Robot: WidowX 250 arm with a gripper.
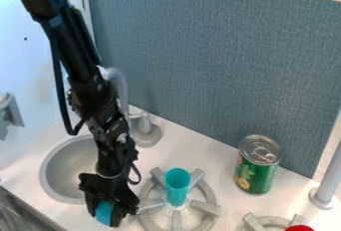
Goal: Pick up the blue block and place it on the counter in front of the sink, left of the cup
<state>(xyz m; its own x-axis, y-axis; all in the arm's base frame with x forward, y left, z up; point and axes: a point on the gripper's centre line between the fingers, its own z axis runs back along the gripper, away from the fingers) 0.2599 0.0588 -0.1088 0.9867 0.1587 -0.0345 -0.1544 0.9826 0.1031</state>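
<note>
My dial: centred on my gripper (106, 214), with twelve toward the top of the view
Gripper: low in the view, left of the middle, pointing down at the counter, its fingers closed about a blue object (104, 212)
Blue object: between my fingers, which cover part of it; I cannot tell its full shape, nor whether it touches the counter (203, 148)
Arm: black, slanting down to me from eleven o'clock, passing in front of the sink's right side
Sink: a round grey basin (65, 170) at eleven, set into the white counter
Faucet: grey, at about one, its base (146, 134) behind the sink's right side
Near burner: a grey ring with raised prongs (208, 207) at three, just beside me
Teal cup: upright over the middle of that burner, at three (176, 187)
Can: green with a silver top, upright on the counter (255, 170), at two, well beyond the cup
Second burner: at three, farther out (253, 222), cut by the bottom edge
Red thing: on or over the second burner (299, 228), mostly cut off
Post: pale grey, upright (328, 187), far out at three
Panel: blue-grey, textured (220, 70), rising behind the counter at one
</note>
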